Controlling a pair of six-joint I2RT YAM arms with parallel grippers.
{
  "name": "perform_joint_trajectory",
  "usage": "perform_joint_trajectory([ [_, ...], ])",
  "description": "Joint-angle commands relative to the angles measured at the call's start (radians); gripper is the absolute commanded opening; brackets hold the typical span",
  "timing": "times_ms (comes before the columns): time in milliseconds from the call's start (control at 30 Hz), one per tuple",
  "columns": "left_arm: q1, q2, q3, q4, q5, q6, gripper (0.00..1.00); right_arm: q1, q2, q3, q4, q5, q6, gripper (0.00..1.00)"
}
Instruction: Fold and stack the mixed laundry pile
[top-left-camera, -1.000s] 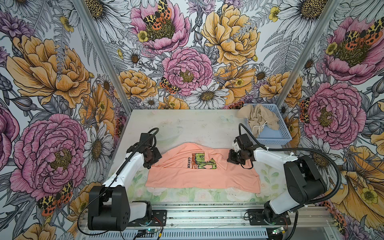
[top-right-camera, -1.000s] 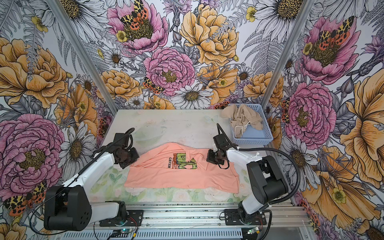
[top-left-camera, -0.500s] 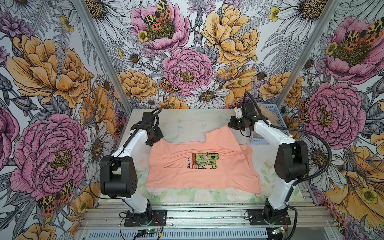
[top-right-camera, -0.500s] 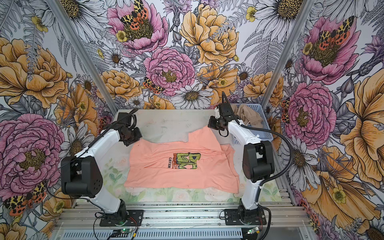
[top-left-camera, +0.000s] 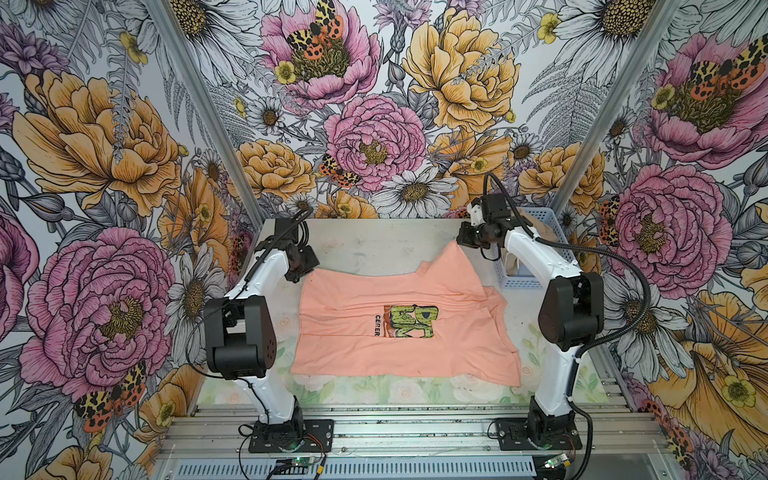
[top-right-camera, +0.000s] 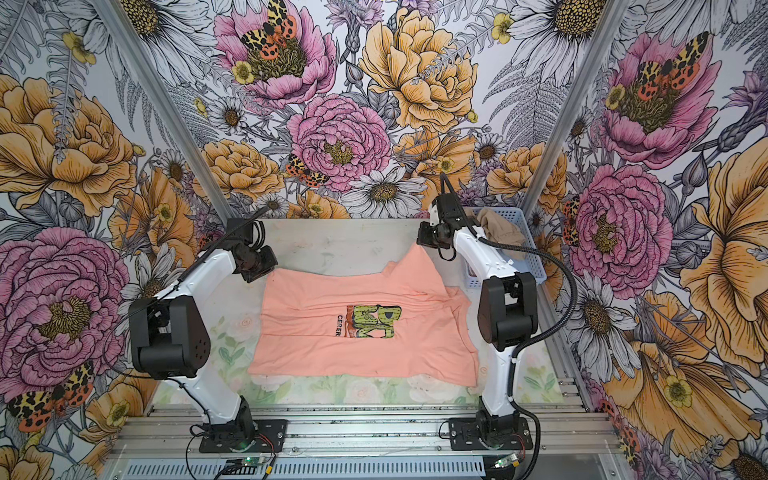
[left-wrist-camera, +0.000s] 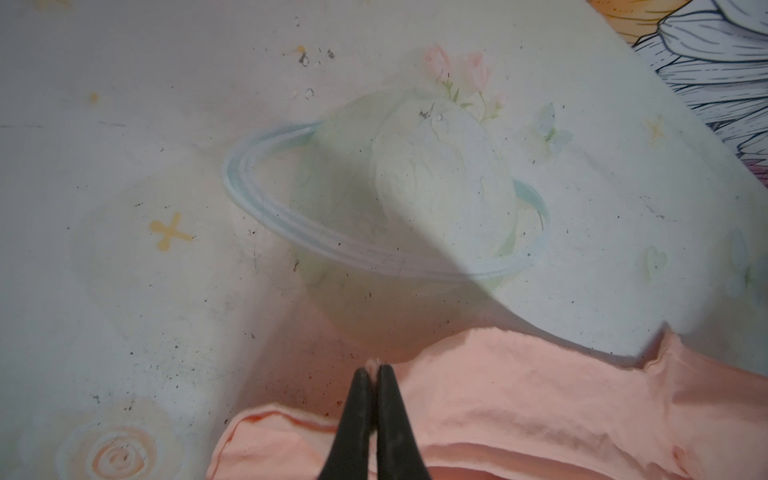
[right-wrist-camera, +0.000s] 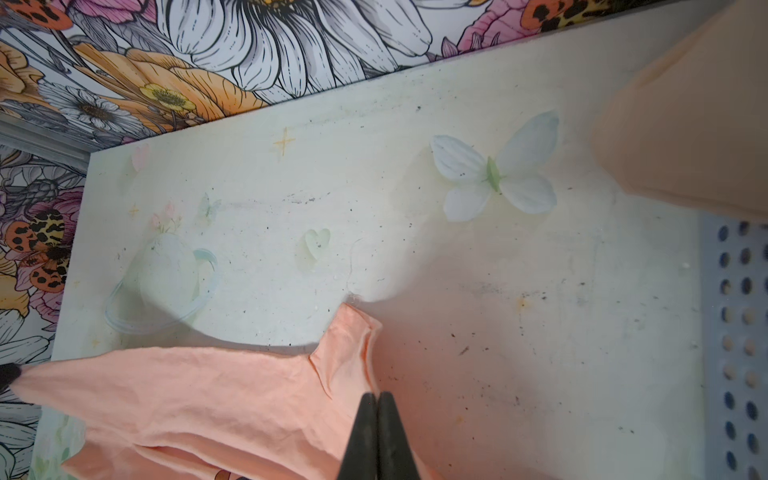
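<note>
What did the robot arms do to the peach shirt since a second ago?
The left end effector and right end effector moved toward the back wall, still shut on the T-shirt. They pulled its far edge out, so it lies more spread. Its near hem stayed put, and the tan garment stayed in the basket.

The left arm (top-left-camera: 266, 276) and right arm (top-left-camera: 538, 259) share white link shells and bulky black joint housings. A black corrugated cable (top-left-camera: 642, 286) loops off the right one; thin black wires (top-left-camera: 186, 345) trail the left. Base plates (top-left-camera: 322, 432) are black; the fingers (left-wrist-camera: 357, 419) matte black, tapering.
</note>
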Motion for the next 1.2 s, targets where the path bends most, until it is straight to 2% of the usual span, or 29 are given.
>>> perform_joint_trajectory([
  [0,0.002,0.018,0.052,0.051,0.047,0.041,0.0,-0.008,0.009,0.063,-0.009,0.023,-0.03,0.0],
  [367,0.003,0.054,0.102,0.071,0.051,0.069,0.0,-0.033,0.032,0.141,-0.02,0.037,-0.055,0.0],
  [533,0.004,0.062,0.079,0.074,0.065,0.076,0.0,-0.03,0.023,0.122,-0.028,-0.016,-0.061,0.0],
  [767,0.007,0.006,-0.074,0.108,0.069,0.083,0.0,-0.019,-0.093,-0.079,-0.025,-0.088,-0.072,0.0],
  [1167,0.017,-0.168,-0.298,0.123,0.037,0.105,0.0,-0.013,-0.411,-0.459,-0.027,-0.154,-0.058,0.0],
])
